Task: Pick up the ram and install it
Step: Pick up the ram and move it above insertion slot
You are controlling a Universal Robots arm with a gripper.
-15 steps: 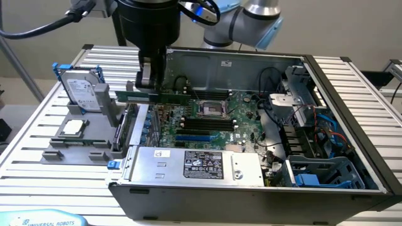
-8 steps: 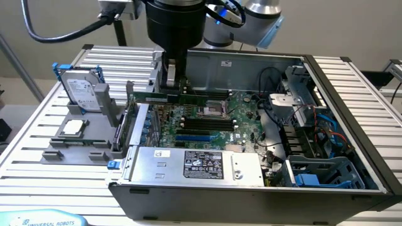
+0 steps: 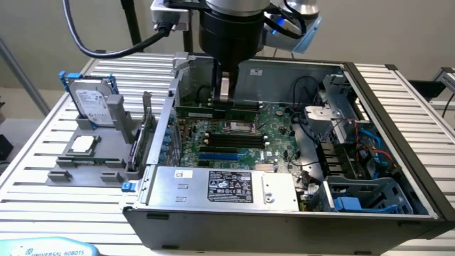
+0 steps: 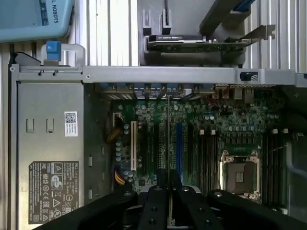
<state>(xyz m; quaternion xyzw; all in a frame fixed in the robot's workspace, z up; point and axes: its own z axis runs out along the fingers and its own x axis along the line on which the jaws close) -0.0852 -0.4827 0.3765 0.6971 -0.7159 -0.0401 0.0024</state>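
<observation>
- The ram [image 3: 199,113] is inside the computer case [image 3: 398,160], held on edge with its long side level, near the case's rear wall.
- In the wrist view the ram [image 4: 168,134] shows edge-on as a thin line over the case's motherboard [image 4: 216,124]. It sits in no slot.
- Its lower edge is held clear above the board.
- The gripper [image 3: 225,102] comes straight down into the case, and its jaws are clenched on the ram's upper edge, about mid-length.
- In the wrist view the gripper [image 4: 169,194] has a dark finger [image 4: 156,208] on each face of the stick.
- The motherboard [image 3: 277,144] covers the case floor.
- The open processor socket [image 3: 238,126] lies just in front of the held ram, and a row of black slots [image 3: 235,140] lies in front of the socket.
- A silver power supply [image 3: 220,186] with a black label fills the case's front wall.
- A blue-grey drive cage [image 3: 363,197] takes the front corner of the case at the exterior view's right.
- Outside the case, on the exterior view's left, an expansion card [image 3: 146,133] stands upright just beside the case wall.
- Farther from the case on that side, a grey holder [image 3: 78,170] carries a hard drive [image 3: 92,101] in a blue frame, standing on edge.
- A square silver processor chip [image 3: 84,143] lies flat on the same holder.
- The case and the holder rest on a slatted metal table [image 3: 42,197].
</observation>
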